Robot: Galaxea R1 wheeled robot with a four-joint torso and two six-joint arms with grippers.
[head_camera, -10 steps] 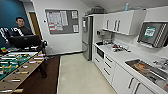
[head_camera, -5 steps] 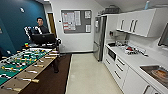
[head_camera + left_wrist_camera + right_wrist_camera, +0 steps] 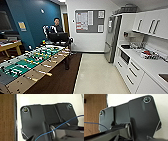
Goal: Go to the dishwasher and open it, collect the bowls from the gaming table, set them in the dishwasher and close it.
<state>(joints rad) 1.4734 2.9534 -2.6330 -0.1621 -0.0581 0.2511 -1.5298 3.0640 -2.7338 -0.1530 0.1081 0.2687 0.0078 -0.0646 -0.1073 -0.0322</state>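
Looking from left to right, we see a table-football table (image 3: 30, 63) with a green field and rods near on the left, a person (image 3: 57, 26) seated behind a control rig at its far end, and a notice board (image 3: 90, 21) whose papers we cannot read. A steel fridge (image 3: 111, 37) and white cabinets (image 3: 132, 75) line the right. We cannot make out any bowls or the dishwasher, nor tell how our jaws stand.

Foosball table (image 3: 30, 63) left, white counter (image 3: 147, 62) right, person (image 3: 57, 26) beyond
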